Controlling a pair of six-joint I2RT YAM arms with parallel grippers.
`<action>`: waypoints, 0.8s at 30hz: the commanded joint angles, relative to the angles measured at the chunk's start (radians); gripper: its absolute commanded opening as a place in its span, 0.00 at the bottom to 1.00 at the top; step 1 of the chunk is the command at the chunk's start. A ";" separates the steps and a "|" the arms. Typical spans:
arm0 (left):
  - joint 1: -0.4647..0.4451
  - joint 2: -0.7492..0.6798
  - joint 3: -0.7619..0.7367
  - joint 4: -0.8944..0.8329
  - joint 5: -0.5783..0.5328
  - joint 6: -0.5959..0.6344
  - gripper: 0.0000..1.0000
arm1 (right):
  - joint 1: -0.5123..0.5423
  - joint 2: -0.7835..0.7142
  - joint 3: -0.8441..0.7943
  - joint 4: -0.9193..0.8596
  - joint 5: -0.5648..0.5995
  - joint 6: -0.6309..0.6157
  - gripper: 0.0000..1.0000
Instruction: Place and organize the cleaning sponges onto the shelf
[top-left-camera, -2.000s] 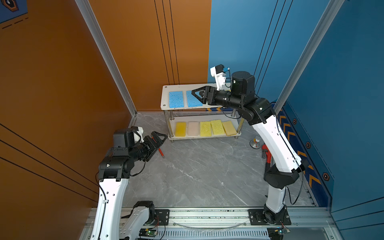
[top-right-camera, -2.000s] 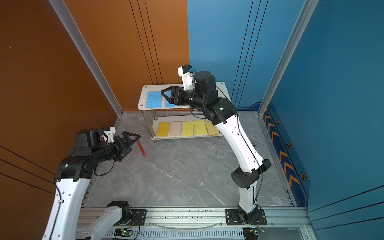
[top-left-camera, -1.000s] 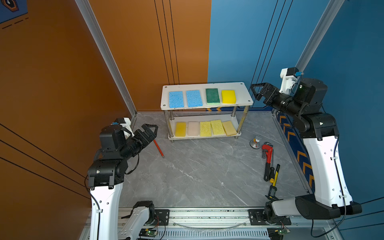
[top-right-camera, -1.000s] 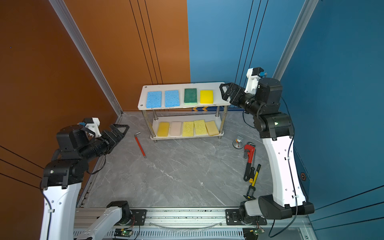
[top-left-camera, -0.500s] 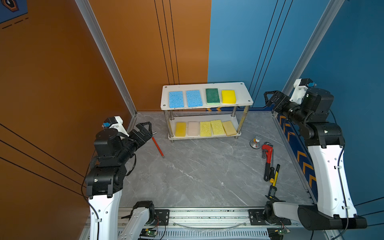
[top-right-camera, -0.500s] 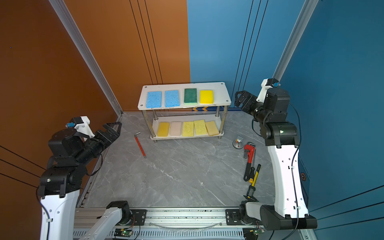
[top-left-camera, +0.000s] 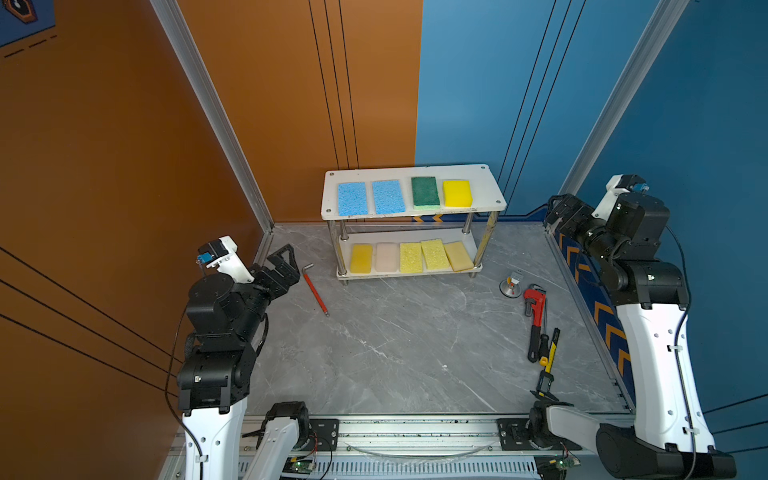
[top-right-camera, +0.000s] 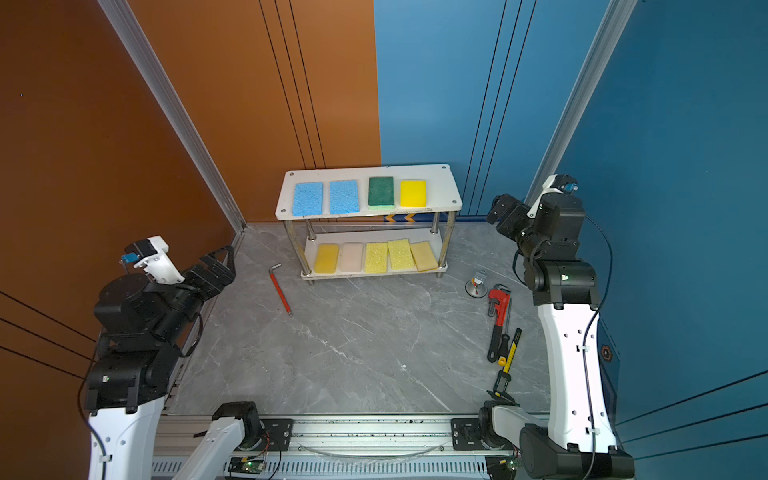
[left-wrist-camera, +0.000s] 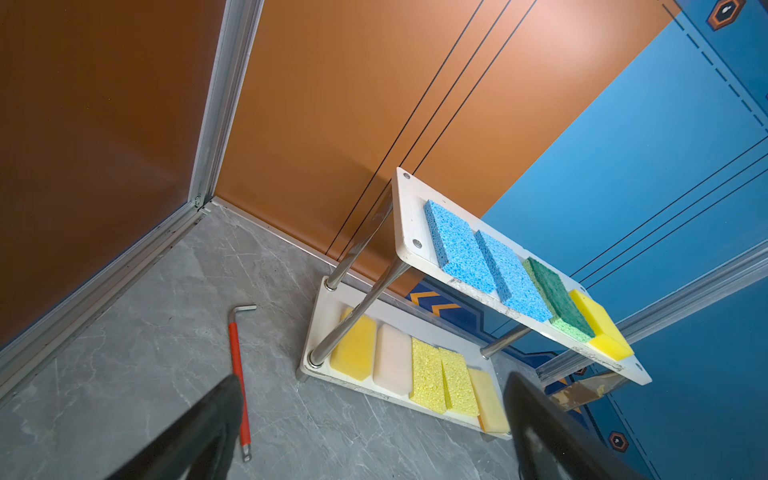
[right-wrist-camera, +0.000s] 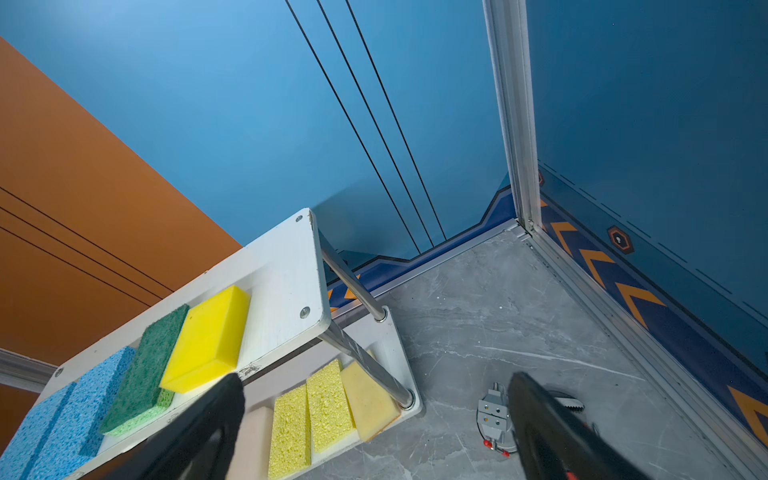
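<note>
The shelf (top-left-camera: 486, 183) stands at the back of the grey floor in both top views. Its top board carries two blue cleaning sponges (top-left-camera: 352, 198), a dark green one (top-left-camera: 425, 191) and a bright yellow one (top-left-camera: 457, 193). Along the lower board (top-right-camera: 441, 269) lie a bright yellow sponge (top-left-camera: 361, 258), a cream-pink one (top-left-camera: 386, 257), two pale yellow ones (top-left-camera: 410, 257) and a tan one (top-left-camera: 458, 256). My left gripper (top-left-camera: 286, 259) hangs open and empty by the left wall, apart from the shelf. My right gripper (top-left-camera: 559, 212) is open and empty near the right wall.
A red-handled hex key (top-left-camera: 316, 291) lies on the floor left of the shelf. At the right lie a small metal fitting (top-left-camera: 512, 286), a red pipe wrench (top-left-camera: 534, 301) and a few slim hand tools (top-left-camera: 548, 353). Walls close in on three sides.
The right arm has drawn back from over the shelf's top board to the right wall. The left arm has pulled back toward the left wall. The sponges have not moved.
</note>
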 joint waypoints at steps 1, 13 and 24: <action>0.008 -0.020 -0.040 0.076 -0.046 0.062 0.98 | -0.013 -0.042 -0.043 0.056 0.046 -0.054 1.00; 0.005 -0.150 -0.308 0.255 -0.079 0.168 0.98 | -0.032 -0.237 -0.454 0.389 0.129 -0.106 1.00; 0.003 -0.255 -0.549 0.416 -0.072 0.234 0.98 | -0.036 -0.313 -0.754 0.617 0.143 -0.226 1.00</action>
